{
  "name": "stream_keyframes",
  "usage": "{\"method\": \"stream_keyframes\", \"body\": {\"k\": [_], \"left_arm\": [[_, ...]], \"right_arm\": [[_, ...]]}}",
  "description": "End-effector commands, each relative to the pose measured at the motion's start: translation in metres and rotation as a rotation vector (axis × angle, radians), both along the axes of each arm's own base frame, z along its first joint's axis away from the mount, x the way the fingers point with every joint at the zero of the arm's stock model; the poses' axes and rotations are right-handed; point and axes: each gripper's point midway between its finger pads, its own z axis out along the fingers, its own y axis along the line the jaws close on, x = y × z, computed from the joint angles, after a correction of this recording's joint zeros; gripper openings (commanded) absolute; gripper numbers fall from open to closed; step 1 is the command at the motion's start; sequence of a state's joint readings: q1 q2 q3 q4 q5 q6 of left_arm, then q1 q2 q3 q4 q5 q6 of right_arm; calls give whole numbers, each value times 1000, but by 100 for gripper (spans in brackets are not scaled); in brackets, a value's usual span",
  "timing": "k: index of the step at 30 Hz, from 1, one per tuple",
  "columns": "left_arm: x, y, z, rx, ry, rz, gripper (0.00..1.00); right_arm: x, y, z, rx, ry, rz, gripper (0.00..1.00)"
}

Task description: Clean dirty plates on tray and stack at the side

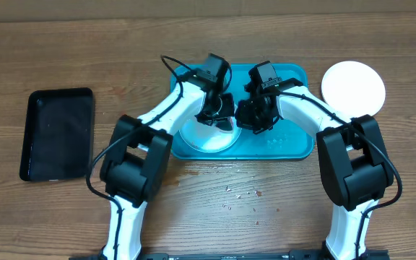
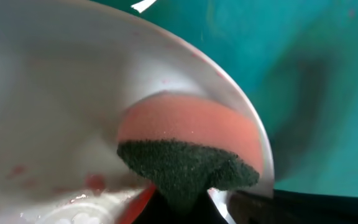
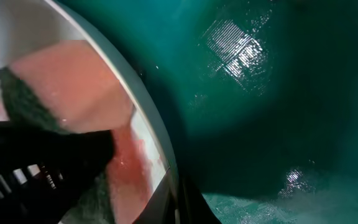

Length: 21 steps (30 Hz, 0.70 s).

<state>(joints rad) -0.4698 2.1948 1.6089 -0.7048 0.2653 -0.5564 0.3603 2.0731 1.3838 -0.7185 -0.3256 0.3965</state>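
Note:
A pale plate [image 1: 201, 137] sits at the left end of the turquoise tray [image 1: 291, 141], just inside its front rim. My left gripper [image 1: 221, 112] is shut on a pink sponge with a dark green scouring side [image 2: 191, 130] and presses it on the plate's inside [image 2: 55, 93] near the rim. Red smears [image 2: 95, 182] remain on the plate. My right gripper [image 1: 250, 115] is shut on the plate's right rim [image 3: 165, 174], with the sponge [image 3: 73, 81] and wet tray floor [image 3: 260, 124] in its view. A white plate [image 1: 352, 88] lies on the table right of the tray. A third plate is not in view.
A black rectangular tray [image 1: 56, 133] lies at the far left of the wooden table. Small crumbs [image 1: 240, 193] are scattered on the table in front of the turquoise tray. Both arms cross over the tray's middle.

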Motion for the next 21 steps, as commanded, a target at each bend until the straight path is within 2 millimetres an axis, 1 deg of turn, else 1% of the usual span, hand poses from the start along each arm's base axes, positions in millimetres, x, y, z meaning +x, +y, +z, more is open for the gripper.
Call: {"method": "stream_keyframes", "body": {"k": [1, 2, 3, 4, 5, 6, 8, 10, 11, 12, 13, 14, 16, 17, 18, 19, 20, 21], "left_arm": [[5, 49, -26, 224, -5, 89, 4], [7, 62, -25, 283, -17, 107, 4], [9, 79, -24, 363, -29, 136, 4], [10, 106, -18, 472, -35, 202, 4], [10, 127, -9, 555, -39, 256, 4], [11, 137, -3, 587, -37, 274, 4], [15, 151, 14, 617, -32, 299, 4], [22, 161, 41, 614, -28, 339, 4], [24, 166, 58, 605, -30, 377, 4], [25, 168, 66, 598, -29, 399, 4], [25, 171, 82, 579, -35, 442, 4], [25, 173, 92, 562, -41, 464, 4], [27, 180, 121, 504, -79, 505, 4], [27, 185, 134, 481, -99, 525, 4], [26, 192, 146, 464, -116, 546, 4], [25, 197, 153, 457, -124, 559, 4], [22, 206, 163, 448, -131, 583, 4], [19, 216, 169, 444, -128, 604, 4]], "right_arm": [[-5, -15, -17, -67, 22, -15, 4], [-5, -15, -17, -67, 23, -15, 4], [-6, -15, -17, -68, 25, -15, 4], [-6, -16, -17, -69, 27, -15, 4], [-6, -16, -17, -69, 27, -15, 4], [-6, -16, -17, -69, 27, -15, 4], [-6, -15, -17, -68, 26, -15, 4], [-6, -15, -16, -67, 25, -15, 4], [-4, -15, -15, -66, 22, -15, 4], [-3, -14, -13, -64, 18, -15, 4], [1, -13, -9, -61, 7, -12, 4], [5, -11, -3, -57, -14, 4, 4], [14, -9, 15, -55, -69, 50, 4], [18, -11, 23, -69, -89, 55, 4], [24, -16, 34, -105, -118, 45, 4], [29, -20, 43, -129, -139, 40, 4], [35, -26, 58, -172, -179, 41, 4], [40, -28, 70, -197, -217, 60, 4]]}}
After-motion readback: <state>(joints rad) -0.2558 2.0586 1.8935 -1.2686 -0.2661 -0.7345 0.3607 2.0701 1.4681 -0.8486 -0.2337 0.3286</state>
